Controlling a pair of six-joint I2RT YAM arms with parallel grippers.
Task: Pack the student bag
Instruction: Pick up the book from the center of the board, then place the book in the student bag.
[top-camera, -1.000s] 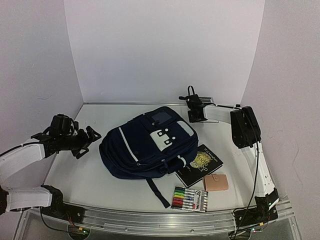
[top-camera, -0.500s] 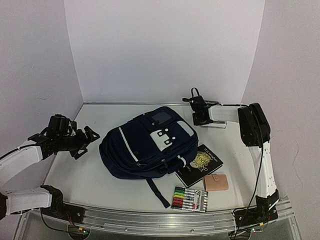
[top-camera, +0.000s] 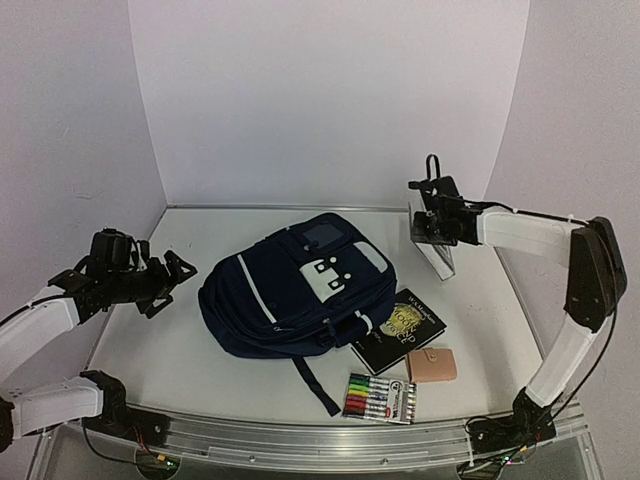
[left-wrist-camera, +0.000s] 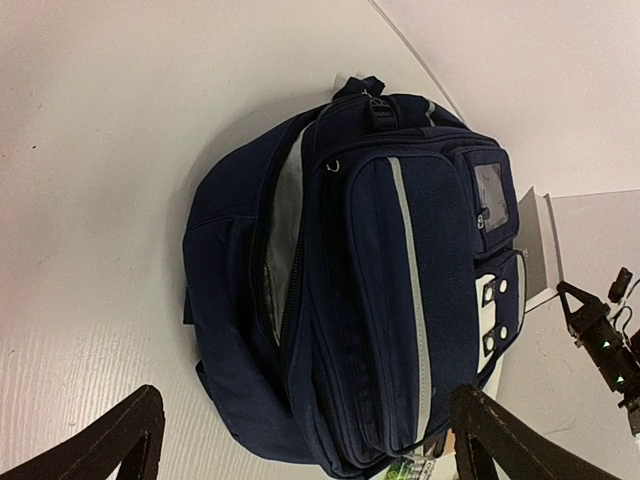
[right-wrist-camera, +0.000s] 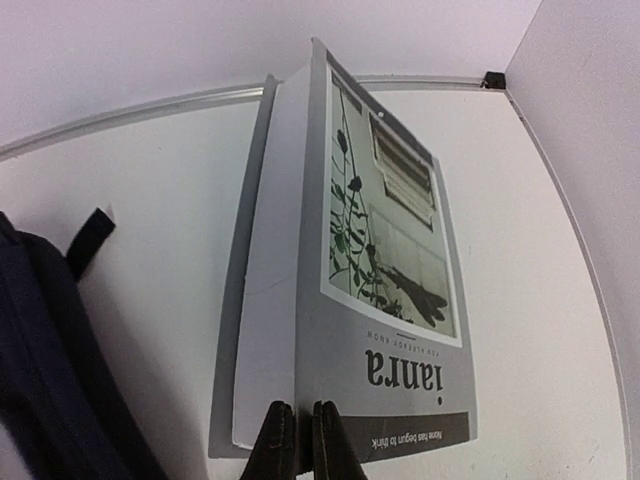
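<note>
Right wrist: right gripper (right-wrist-camera: 297, 412) pinches grey book (right-wrist-camera: 380, 300); left gripper (top-camera: 173, 285) gapes near student bag (top-camera: 290, 290).

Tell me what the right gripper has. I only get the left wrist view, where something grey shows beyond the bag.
Observer: The right gripper is shut on the edge of a grey book with a plant drawing on its cover.
Operator: Is it lying flat?
Observer: No. The top view shows it hanging from the jaws, apparently clear of the table, right of the student bag.
Operator: Anything else waiting?
Observer: A black book, a tan wallet and a marker pack lie at the bag's near right.
</note>
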